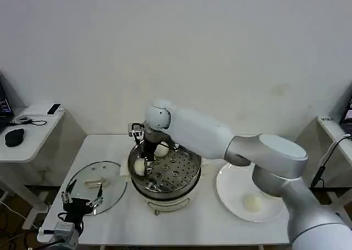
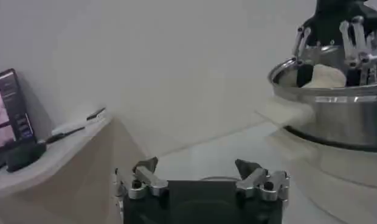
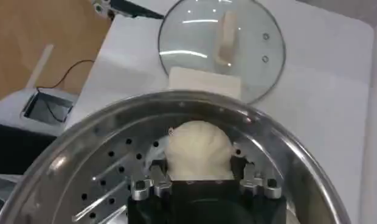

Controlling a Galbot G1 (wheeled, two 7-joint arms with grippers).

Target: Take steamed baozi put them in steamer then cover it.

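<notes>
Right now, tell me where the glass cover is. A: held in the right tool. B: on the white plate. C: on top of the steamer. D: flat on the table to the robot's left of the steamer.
D: the cover lies flat on the table to the robot's left of the open steamer, with the left tool hovering over its near edge.

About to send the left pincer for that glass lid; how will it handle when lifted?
The cover looks rigid, probably breakable glass. Its smooth dome likely slips, so grip the pale handle. Lying flat, it shouldn't roll. The left pincer hovers open at its edge.
</notes>
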